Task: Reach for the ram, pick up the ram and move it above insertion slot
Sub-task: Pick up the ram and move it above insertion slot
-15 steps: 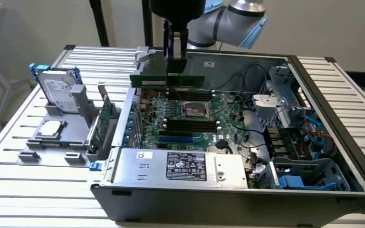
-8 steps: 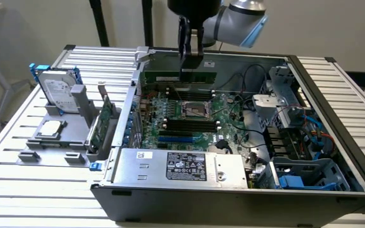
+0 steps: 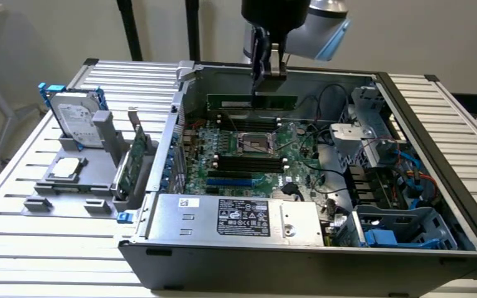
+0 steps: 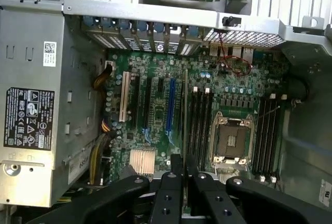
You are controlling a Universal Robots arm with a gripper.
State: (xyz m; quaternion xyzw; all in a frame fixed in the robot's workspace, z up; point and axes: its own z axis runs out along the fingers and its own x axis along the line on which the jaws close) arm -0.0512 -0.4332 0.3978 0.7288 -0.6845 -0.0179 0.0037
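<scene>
1. The gripper hangs over the open computer case, above the rear part of the motherboard.
2. Its fingers are clenched on the ram; the two dark fingers squeeze the upper edge of the stick from both sides.
3. The ram is a long, thin green board. It hangs directly below the fingertips, standing on its long edge, level, and lifted clear of the motherboard.
4. In the wrist view the ram appears edge-on, as a thin line that runs out from between the fingers.
5. Under the fingers, beside this line, lie the black memory slots with white latches at their ends. I cannot tell exactly which slot is under the ram.
6. The processor socket is just beyond these slots, a little away from the fingers.
7. A blue expansion slot lies on the other side of the ram.
8. The power supply with its black label sits in the case well apart from the fingers, at the near wall in the exterior view.
9. Outside the case, far from the fingers toward the exterior view's left, a hard drive in a blue frame stands in a grey holder on the table.
10. A green expansion card stands in the same holder, next to the case wall.
</scene>
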